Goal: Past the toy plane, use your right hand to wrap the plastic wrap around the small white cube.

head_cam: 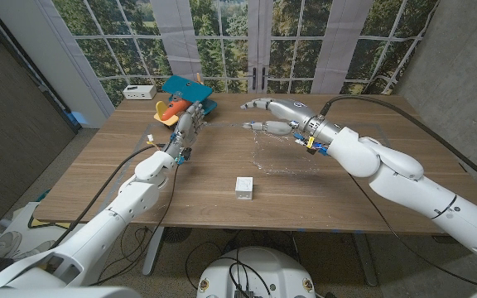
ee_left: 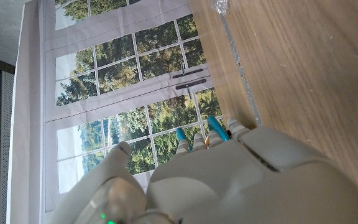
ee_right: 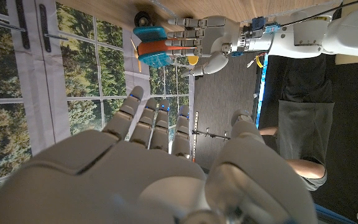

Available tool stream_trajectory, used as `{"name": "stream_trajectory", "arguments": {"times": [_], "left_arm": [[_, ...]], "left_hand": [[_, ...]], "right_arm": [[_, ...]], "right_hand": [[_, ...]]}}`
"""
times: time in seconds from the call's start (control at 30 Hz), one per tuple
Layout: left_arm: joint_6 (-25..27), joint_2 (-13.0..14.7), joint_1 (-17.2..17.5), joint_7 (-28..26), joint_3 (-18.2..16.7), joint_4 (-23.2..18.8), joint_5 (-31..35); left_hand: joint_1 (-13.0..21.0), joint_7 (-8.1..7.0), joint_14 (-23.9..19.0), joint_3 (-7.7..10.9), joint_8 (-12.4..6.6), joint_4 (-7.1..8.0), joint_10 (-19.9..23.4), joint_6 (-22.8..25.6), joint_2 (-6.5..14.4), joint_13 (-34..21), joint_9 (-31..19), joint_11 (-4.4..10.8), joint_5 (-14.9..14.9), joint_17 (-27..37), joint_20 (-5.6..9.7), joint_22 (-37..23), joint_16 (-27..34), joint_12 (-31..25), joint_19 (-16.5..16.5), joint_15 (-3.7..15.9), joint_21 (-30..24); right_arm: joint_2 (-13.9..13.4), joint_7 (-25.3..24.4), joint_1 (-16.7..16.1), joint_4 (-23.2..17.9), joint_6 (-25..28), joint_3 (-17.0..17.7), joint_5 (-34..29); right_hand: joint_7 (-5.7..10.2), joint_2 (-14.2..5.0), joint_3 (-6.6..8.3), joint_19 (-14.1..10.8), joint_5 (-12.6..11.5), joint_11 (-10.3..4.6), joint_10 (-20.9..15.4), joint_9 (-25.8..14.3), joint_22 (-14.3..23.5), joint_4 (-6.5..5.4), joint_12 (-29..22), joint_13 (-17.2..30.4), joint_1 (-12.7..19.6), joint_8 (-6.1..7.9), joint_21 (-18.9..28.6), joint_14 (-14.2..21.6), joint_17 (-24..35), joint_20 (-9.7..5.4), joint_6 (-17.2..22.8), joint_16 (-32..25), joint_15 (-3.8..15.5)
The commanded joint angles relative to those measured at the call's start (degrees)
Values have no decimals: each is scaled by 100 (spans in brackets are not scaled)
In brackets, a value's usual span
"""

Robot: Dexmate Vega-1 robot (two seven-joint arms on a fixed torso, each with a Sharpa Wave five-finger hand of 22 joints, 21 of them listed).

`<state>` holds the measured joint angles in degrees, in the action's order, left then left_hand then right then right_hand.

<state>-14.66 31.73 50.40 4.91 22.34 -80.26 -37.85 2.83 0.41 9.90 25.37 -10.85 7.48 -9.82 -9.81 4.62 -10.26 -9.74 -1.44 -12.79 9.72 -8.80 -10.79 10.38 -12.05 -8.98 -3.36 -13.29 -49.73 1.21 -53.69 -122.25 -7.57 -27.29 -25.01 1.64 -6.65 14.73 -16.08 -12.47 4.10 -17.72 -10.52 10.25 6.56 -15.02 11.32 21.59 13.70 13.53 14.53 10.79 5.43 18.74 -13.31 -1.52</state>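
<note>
Sitting near the front table edge: small white cube [head_cam: 244, 187], untouched. Lying crinkled just beyond: plastic wrap [head_cam: 281, 157]. Hovering above its far edge, fingers spread, empty: right hand [head_cam: 270, 115]. Hovering open near toy plane [head_cam: 184, 98]: left hand [head_cam: 187, 126].

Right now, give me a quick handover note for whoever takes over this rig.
Left hand: holds nothing, fingers in the air near the toy plane at the far left of the table.
Right hand: open, empty, hovering above the far edge of the plastic wrap.
Plastic wrap lies spread on the table's middle right.
Small white cube sits near the front edge, apart from the wrap.
Done: nothing wrapped.
Left: grasp the wrap and fold it around the cube.
</note>
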Motion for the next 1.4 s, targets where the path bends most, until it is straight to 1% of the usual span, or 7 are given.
{"name": "stream_trajectory", "arguments": {"times": [0.03, 0.1, 0.2, 0.27, 0.6, 0.87, 1.4], "left_arm": [[-54, 28, 63, 70, -17, -16, -39], [-72, 22, 69, 76, -26, 0, -51], [-80, 31, 75, 95, -34, 7, -62], [-91, 31, 75, 99, -39, 16, -64], [-117, 43, 74, 140, -60, 40, -87], [-157, 28, 70, 199, -74, 53, -130], [-161, 90, 186, 174, -102, -83, -141]], "left_hand": [[37, 23, 983, -6, -25, -12, -979, -649, 96, -11, -32, 1, -39, 12, -1, -17, -1, 30, 2, 2, -2], [38, 21, 986, -7, -22, -12, -967, -647, 96, -11, -32, 41, -40, 12, -1, -17, -3, 27, 3, -4, 0], [39, 34, 980, -8, -19, -13, -958, -643, 96, -11, -32, 56, -40, 12, -8, -17, -2, 26, 2, 0, 2], [39, 34, 978, -9, -18, -13, -952, -639, 96, -11, -32, 59, -41, 12, -7, -17, -2, 25, 3, 3, 3], [40, 47, 966, -14, -6, -14, -937, -638, 96, -12, -33, 20, -42, 12, -8, -17, -1, 26, 12, 10, 7], [41, 52, 957, -17, 4, -15, -924, -647, 94, -12, -33, 10, -42, 12, -9, -17, 0, 26, 21, 14, 8], [41, 55, 951, -26, 12, -16, -912, -639, 92, -13, -33, -10, -44, 12, -9, -17, -4, 32, 30, 7, 15]], "right_arm": [[-24, 449, 22, -226, 292, -192, -309], [-7, 506, 30, -239, 351, -221, -326], [7, 522, 44, -272, 425, -279, -492], [15, 592, 69, -261, 408, -302, -437], [67, 757, 134, -237, 480, -479, -600], [73, 908, 92, -277, 569, -558, -585], [56, 1029, -12, -373, 748, -743, -957]], "right_hand": [[-17, 8, 10, -49, 28, -16, -41, -33, 20, 37, 20, 14, 19, -20, -23, 6, 32, -13, 40, 2, 43], [-19, 8, 12, -50, 28, -21, -42, -33, 20, 39, 23, 14, 21, -22, -25, 10, 31, -11, 43, 3, 47], [-22, 9, 18, -65, 26, -8, -92, -33, 21, 44, 12, 14, 23, -26, -23, 44, 31, -5, 55, -4, 46], [-19, 9, 21, -72, 26, -6, -107, -34, 21, 46, 10, 15, 24, -29, -22, 52, 31, 0, 55, -4, 52], [-20, 9, 37, -98, 22, -24, -125, -35, 22, 56, 25, 17, 29, -48, -21, 81, 31, -2, 58, 1, 60], [-11, 18, 42, -100, 21, -24, -115, -36, 23, 63, 42, 19, 30, -68, -26, 70, 31, 8, 38, 15, 65], [-4, 68, 28, -97, 24, -31, -89, -38, 25, 70, 78, 22, 2, -98, -39, 59, 35, 30, 18, 37, 69]]}}
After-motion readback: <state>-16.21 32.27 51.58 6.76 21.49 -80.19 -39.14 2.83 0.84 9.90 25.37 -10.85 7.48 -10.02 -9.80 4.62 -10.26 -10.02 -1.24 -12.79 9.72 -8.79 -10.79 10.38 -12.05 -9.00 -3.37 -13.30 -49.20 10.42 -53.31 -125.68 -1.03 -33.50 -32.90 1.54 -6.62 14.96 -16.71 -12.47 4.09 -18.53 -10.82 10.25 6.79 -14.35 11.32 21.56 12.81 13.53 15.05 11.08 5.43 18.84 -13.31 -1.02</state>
